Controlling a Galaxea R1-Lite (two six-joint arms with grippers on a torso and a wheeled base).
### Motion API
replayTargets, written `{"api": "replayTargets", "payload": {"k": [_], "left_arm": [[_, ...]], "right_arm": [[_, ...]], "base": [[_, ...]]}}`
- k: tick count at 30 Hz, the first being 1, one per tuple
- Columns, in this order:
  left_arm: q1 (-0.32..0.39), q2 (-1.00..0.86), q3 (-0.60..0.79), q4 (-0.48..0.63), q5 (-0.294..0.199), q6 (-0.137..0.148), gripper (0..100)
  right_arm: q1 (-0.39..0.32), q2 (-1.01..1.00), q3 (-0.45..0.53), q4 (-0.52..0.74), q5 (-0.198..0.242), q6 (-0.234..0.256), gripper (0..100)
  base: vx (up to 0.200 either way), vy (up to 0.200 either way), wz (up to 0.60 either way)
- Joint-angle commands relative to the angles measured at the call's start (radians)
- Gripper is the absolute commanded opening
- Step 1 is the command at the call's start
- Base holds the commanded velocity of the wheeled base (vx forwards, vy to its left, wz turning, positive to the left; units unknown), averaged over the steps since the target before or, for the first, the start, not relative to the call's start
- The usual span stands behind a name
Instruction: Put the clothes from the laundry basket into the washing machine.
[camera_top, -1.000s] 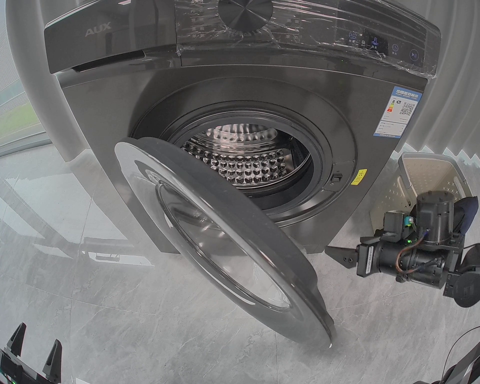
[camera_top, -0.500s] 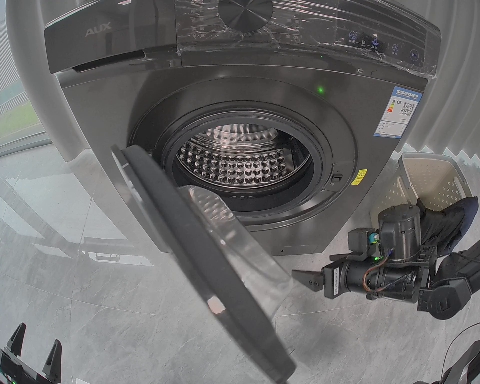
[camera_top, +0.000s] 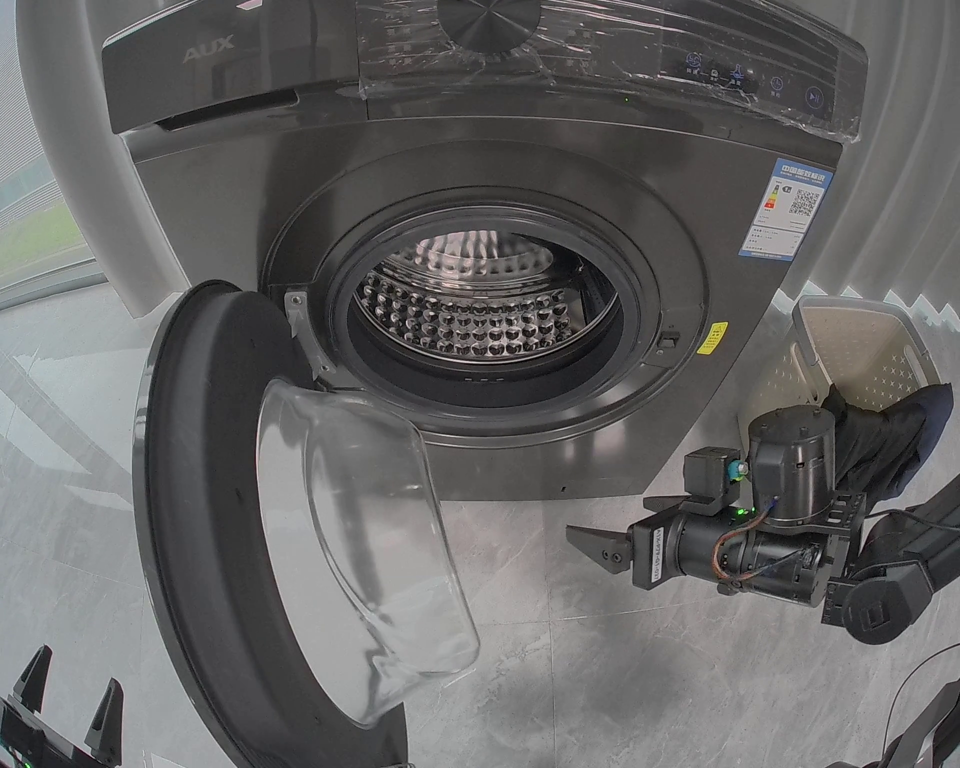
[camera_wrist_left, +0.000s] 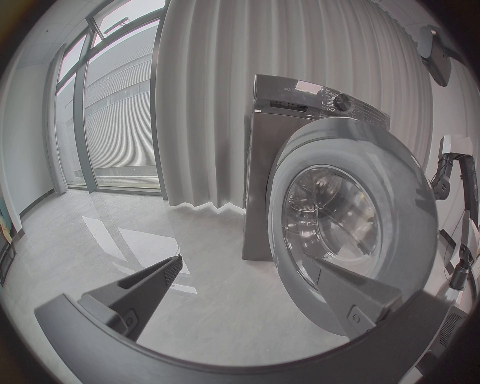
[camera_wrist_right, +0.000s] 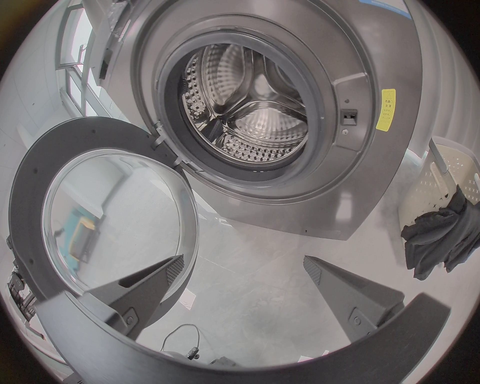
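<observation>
Right tool (camera_wrist_right: 241, 261) hangs spread over glossy grey floor tiles (camera_top: 620, 680), pleated curtain (camera_top: 900, 180) beyond.

Grey washing machine (camera_top: 230, 200) w/ door (camera_top: 195, 480) open, dark clothes (camera_top: 880, 445) over basket (camera_top: 860, 350) rim

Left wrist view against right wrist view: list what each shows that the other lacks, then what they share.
Left wrist view, not the right: the outer face of the door. Right wrist view, not the left: the drum, the basket and dark clothes draped over its rim. Shared: a window, a pleated curtain, the washing machine and its open door.
</observation>
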Motion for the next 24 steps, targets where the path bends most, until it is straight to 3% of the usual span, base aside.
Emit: {"api": "replayTargets", "payload": {"k": [1, 7, 13, 24], "left_arm": [[0.0, -0.012, 0.018, 0.0, 0.001, 0.0, 100], [0.0, -0.012, 0.018, 0.0, 0.001, 0.0, 100], [0.0, -0.012, 0.018, 0.0, 0.001, 0.0, 100], [0.0, -0.012, 0.018, 0.0, 0.001, 0.0, 100]], "right_arm": [[0.009, 0.052, -0.029, -0.008, 0.0, -0.001, 100], [0.03, 0.106, -0.109, -0.008, 0.002, -0.001, 100], [0.062, 0.18, -0.193, -0.011, 0.002, 0.002, 100], [0.131, 0.279, -0.242, -0.084, -0.001, 0.025, 100]], "base": [[-0.2, 0.0, 0.0], [-0.2, 0.0, 0.0], [0.0, 0.0, 0.0], [0.0, 0.0, 0.0]]}}
